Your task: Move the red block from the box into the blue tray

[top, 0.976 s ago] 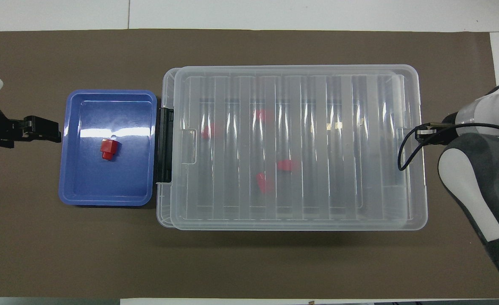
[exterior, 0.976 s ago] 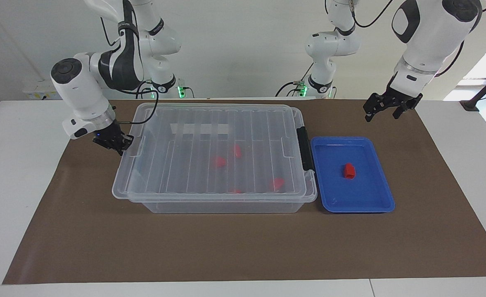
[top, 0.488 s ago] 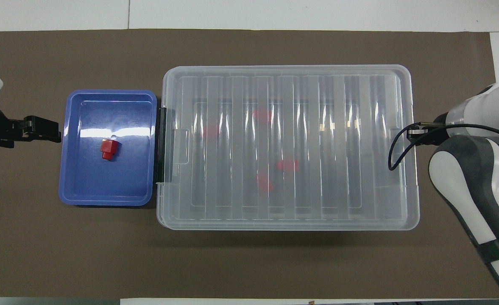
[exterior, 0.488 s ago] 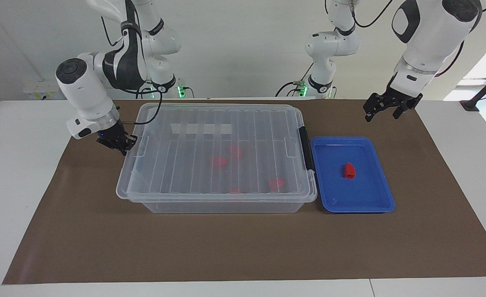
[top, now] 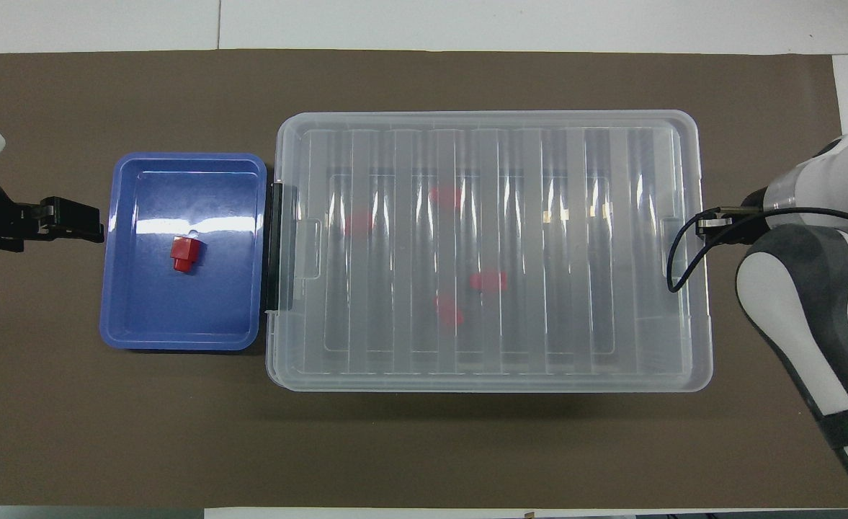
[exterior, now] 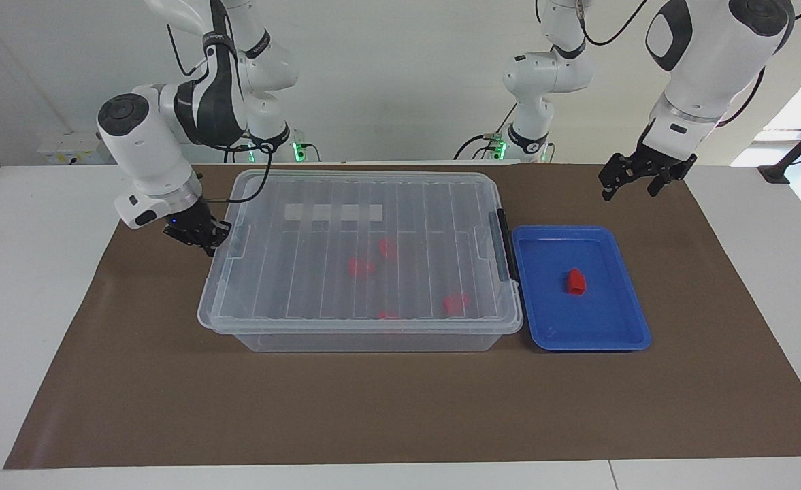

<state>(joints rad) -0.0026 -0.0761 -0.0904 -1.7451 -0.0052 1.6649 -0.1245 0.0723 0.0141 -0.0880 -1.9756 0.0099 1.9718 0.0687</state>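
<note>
Brown mat [exterior: 400, 408] covering desk. One box [exterior: 363, 252], lid on, showing four red pieces inside. One blue tray [exterior: 580, 289] beside it, holding one red block [exterior: 576, 282], long axis running toward and away from robots; which end is rounded unclear. Left pincer [exterior: 628, 184] hanging wide open, empty. Right pincer [exterior: 199, 235] closed at box's end.

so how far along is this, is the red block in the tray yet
Done: the red block lies in the blue tray, and the box has its lid on. In hand: the shut right gripper sits at the lid's edge; the open left gripper waits above the mat. Left: apparently only backing the right arm away.
</note>
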